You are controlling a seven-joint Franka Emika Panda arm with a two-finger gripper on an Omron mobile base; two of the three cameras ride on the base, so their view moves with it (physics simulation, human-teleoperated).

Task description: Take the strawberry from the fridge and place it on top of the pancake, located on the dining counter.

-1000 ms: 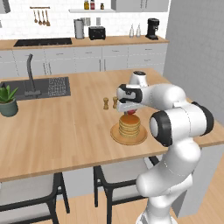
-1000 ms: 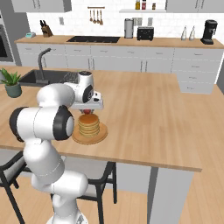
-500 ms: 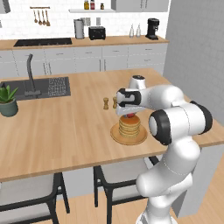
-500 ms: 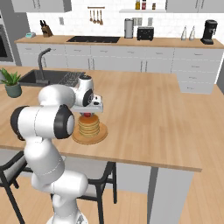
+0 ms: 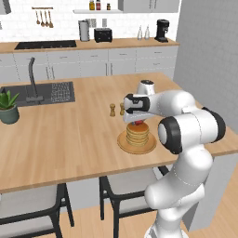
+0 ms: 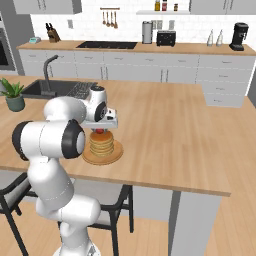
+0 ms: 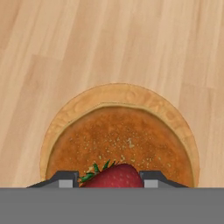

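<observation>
A small red strawberry with green leaves sits between my two fingertips, and my gripper is shut on it. It hangs just over the top of the pancake, a golden-tan stack on a round tan plate. From the left base camera the strawberry shows under the gripper, right at the top of the pancake. On the right base side the gripper holds the strawberry above the pancake on the dining counter. The fridge is out of view.
Two small shakers stand just behind the plate. A sink with a dark faucet and a potted plant lie to the left. Stools stand under the counter's near edge. A grey wall rises at right.
The gripper has come down with the strawberry, from a little above the pancake to right at its top. Everything else on the counter is unmoved.
</observation>
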